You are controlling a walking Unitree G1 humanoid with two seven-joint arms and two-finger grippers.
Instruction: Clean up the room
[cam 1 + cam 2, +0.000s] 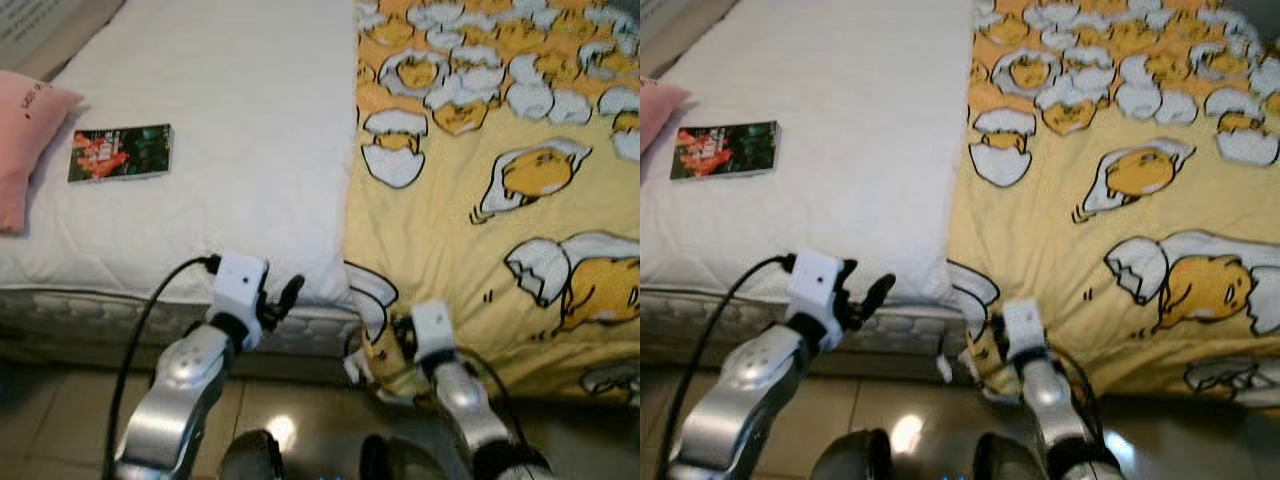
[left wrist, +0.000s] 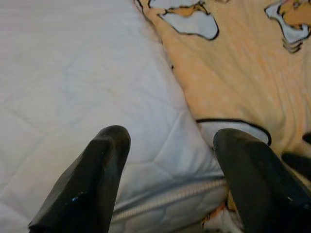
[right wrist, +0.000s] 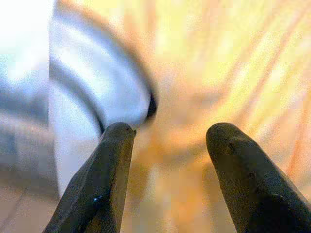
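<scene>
White mattress (image 1: 230, 120); both hands, left (image 2: 167, 187) and right (image 3: 167, 179), spread apart, the right one at yellow blanket (image 1: 500, 190) edge

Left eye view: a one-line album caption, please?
Two grippers reach toward the yellow cartoon-egg blanket on a white mattress.

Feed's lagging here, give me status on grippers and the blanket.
Right gripper open, at yellow blanket's hanging edge. Left gripper open, at the white mattress edge. Book and pink pillow lie on the mattress.
</scene>
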